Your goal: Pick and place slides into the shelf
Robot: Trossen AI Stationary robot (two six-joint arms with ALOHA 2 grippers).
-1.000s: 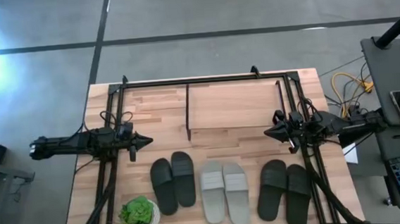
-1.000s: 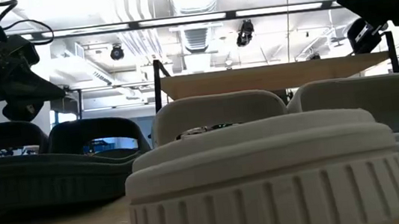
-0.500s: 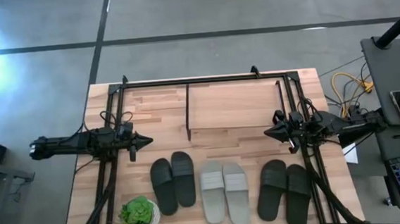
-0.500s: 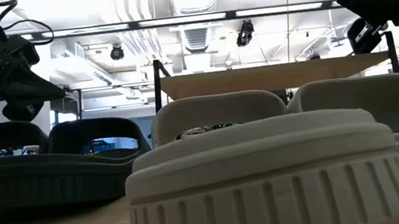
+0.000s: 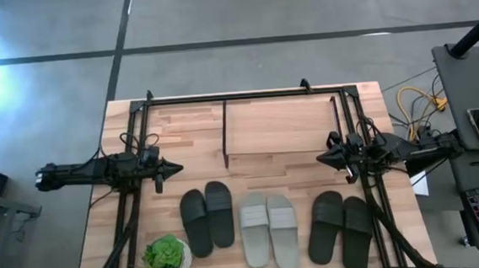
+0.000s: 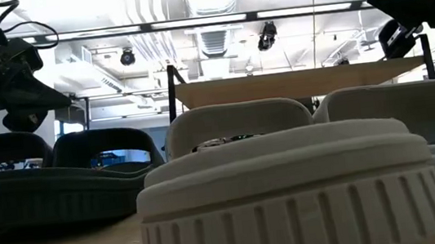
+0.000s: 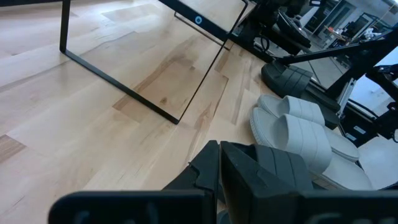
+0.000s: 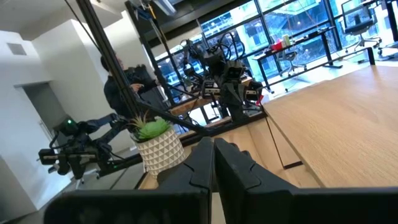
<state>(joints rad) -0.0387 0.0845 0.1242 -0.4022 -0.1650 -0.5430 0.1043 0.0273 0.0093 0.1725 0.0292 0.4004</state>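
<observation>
Three pairs of slides lie soles down in a row near the table's near edge: a dark pair (image 5: 207, 219) on the left, a light grey pair (image 5: 269, 229) in the middle, a dark pair (image 5: 341, 230) on the right. The shelf (image 5: 281, 124), a thin black frame with a light wooden top board, stands on the table's far half. My left gripper (image 5: 177, 166) hovers shut above the table, left of the shelf. My right gripper (image 5: 319, 158) hovers shut to the shelf's right. Both point toward the table's middle and touch nothing.
A green potted plant (image 5: 165, 257) in a white pot stands at the near left corner. Black frame rails (image 5: 245, 95) run along the table's far edge and both sides. Bare wood lies between the shelf and the slides. A person (image 8: 124, 87) shows in the room beyond.
</observation>
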